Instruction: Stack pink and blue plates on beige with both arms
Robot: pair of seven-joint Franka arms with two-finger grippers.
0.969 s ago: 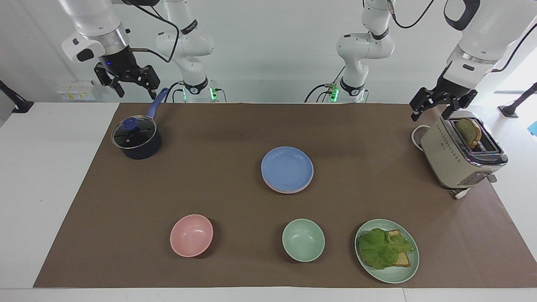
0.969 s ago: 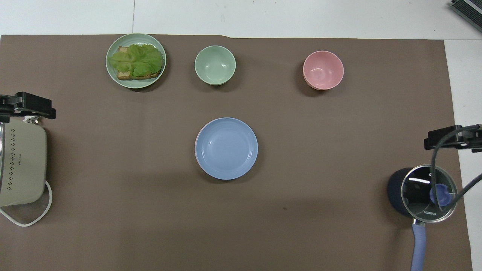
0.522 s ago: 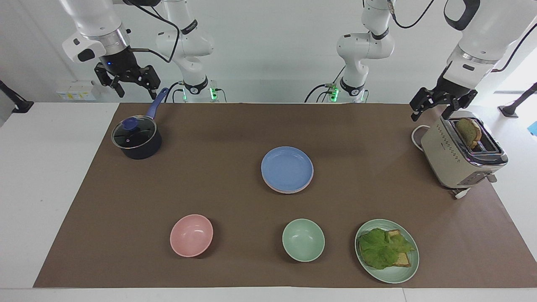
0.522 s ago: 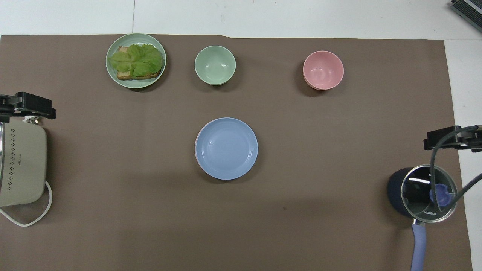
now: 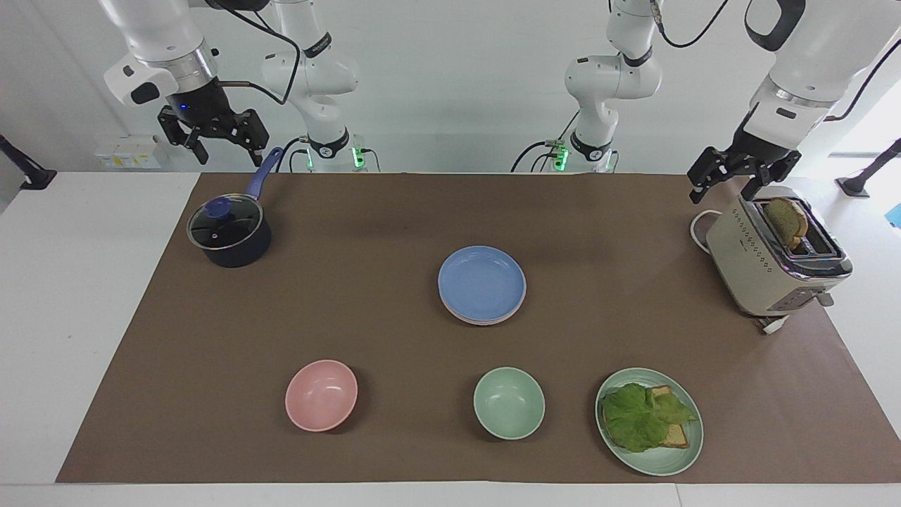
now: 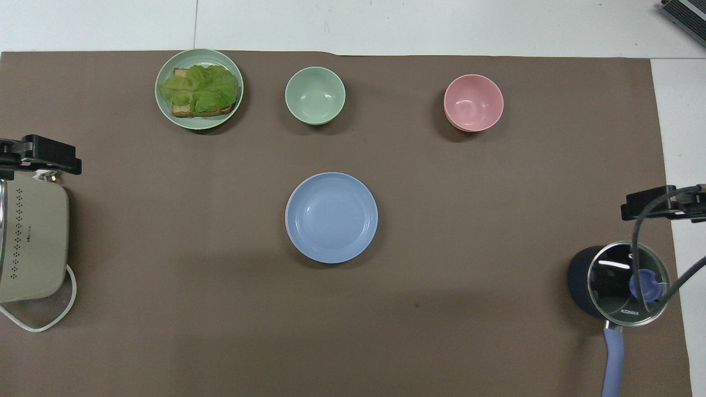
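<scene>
"KONKA" reads in white on the rim of the saucepan's glass lid (image 6: 629, 284), at the lid's 6 o'clock edge.

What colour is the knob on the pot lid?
Blue; the lid knob shows whole in the facing view.

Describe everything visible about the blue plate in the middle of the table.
The blue plate is round, shallow and matte, medium blue with a low raised rim and nothing in it. It lies level on top of a stack at the middle of the brown mat; a thin pale pink edge of a plate under it shows, and what lies lower cannot be made out. It sits nearer to the robots than the green bowl. Nothing else touches it.
</scene>
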